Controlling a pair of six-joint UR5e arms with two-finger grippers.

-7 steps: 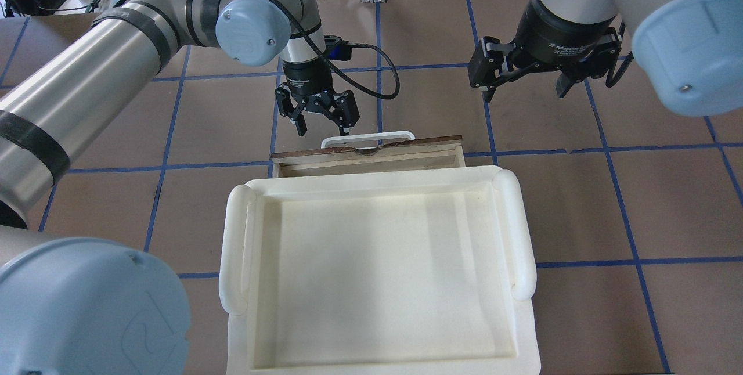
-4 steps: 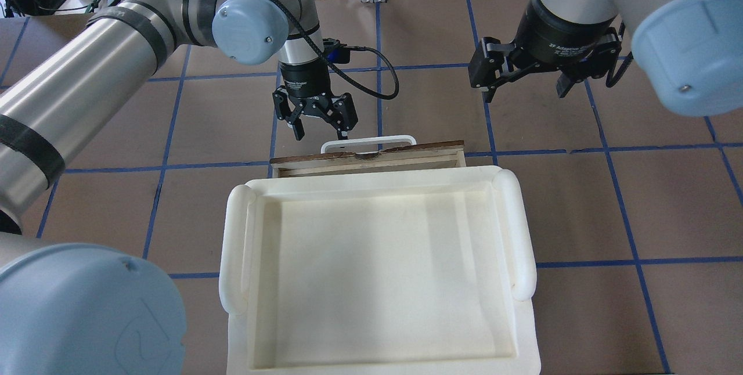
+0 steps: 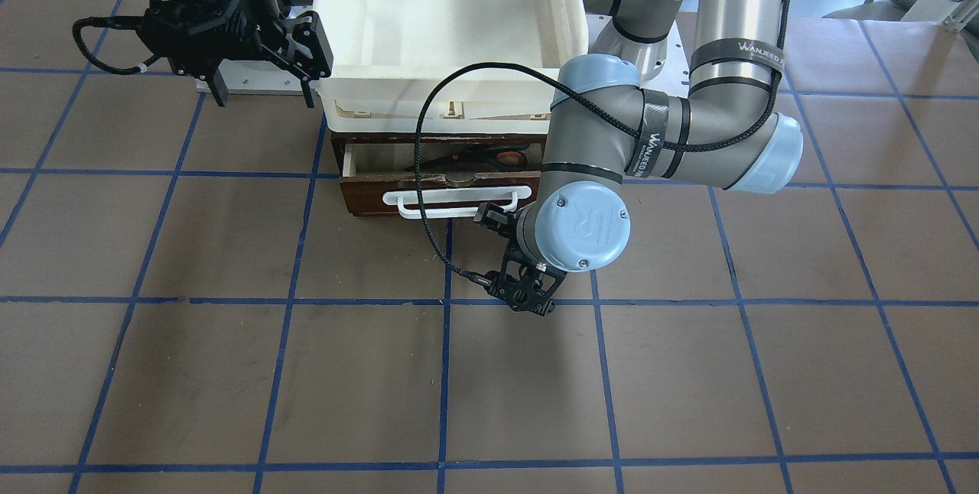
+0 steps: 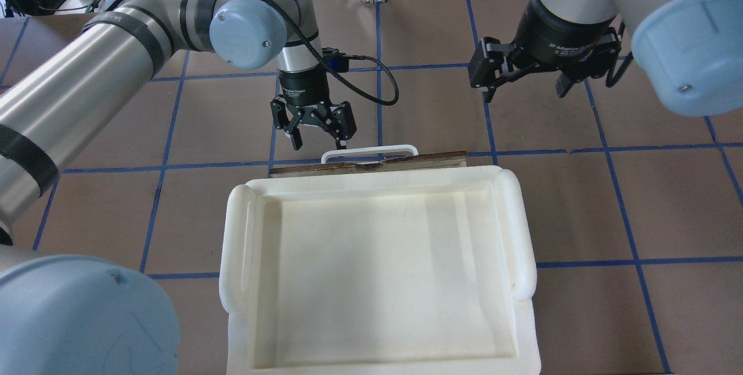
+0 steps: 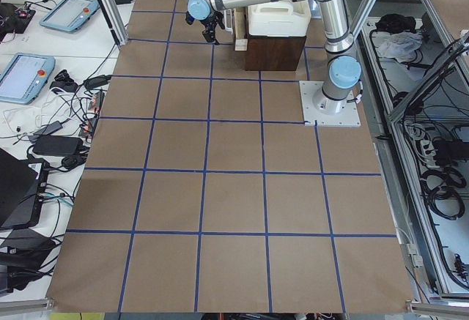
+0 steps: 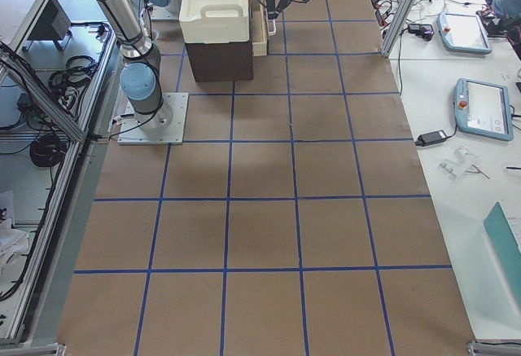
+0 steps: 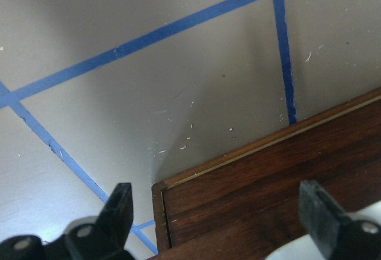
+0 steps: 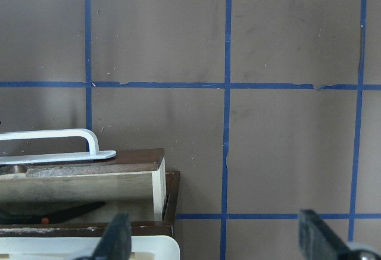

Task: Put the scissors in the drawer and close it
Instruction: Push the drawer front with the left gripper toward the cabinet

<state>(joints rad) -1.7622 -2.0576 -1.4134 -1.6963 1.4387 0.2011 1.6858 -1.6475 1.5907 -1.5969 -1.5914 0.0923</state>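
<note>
Scissors (image 3: 478, 160) in the part-open drawer (image 3: 367, 202), just robot-ward of left gripper (image 4: 319, 144), spread wide. Best to press on the brown front beside the handle (image 4: 371, 150), then push straight and level till flush, without snagging. Right gripper (image 4: 525, 94) spread too, well aside.

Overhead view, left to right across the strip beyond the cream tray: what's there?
Black two-finger left pincer → white bar handle of the dark brown wooden drawer → black two-finger right pincer.
</note>
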